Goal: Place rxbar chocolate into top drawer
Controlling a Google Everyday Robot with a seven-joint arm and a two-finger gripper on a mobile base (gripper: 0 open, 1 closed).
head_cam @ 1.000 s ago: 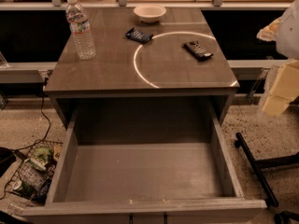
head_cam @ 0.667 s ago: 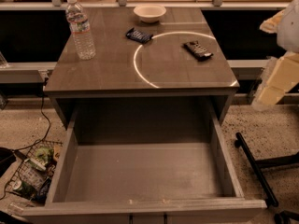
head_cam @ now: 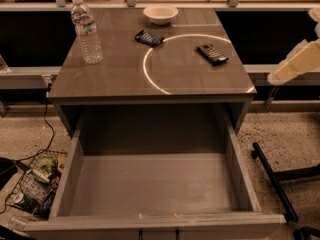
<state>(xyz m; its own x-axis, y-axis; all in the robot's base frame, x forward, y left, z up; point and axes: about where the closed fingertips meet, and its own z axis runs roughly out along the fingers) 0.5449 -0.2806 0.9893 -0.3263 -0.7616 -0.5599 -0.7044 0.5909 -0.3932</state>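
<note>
Since the earlier frames the gripper (head_cam: 295, 64) has moved farther back along the right edge of the view. It now hangs at 3 o'clock of the table (head_cam: 110, 79), off its right side and well above the level of its top. Nothing else has shifted. Whether the gripper is open or closed cannot be told from this view; nothing is seen in it.

Step in hand: approach, ahead of the pick. The rxbar chocolate (head_cam: 212, 54) lies flat on the table at about 2 o'clock of its centre, inside the pale ring marking (head_cam: 150, 71) and well apart from the gripper. The top drawer (head_cam: 150, 220) is pulled fully out at 6 o'clock of the table. Its bottom is bare, so no opening step is left.

Next move, as I judge it: carry the gripper toward 9 o'clock, over the bar, then descend. The bar is thin and flat, so the grip must come low and across its narrow width.

Count:
- rxbar chocolate: 1
- dark bluish wrapper (head_cam: 149, 37): 1, at 12 o'clock, a decoy
- bowl (head_cam: 160, 14): 1
- water bottle (head_cam: 86, 31): 1, upright at 10 o'clock
- open drawer: 1
- gripper: 1
</note>
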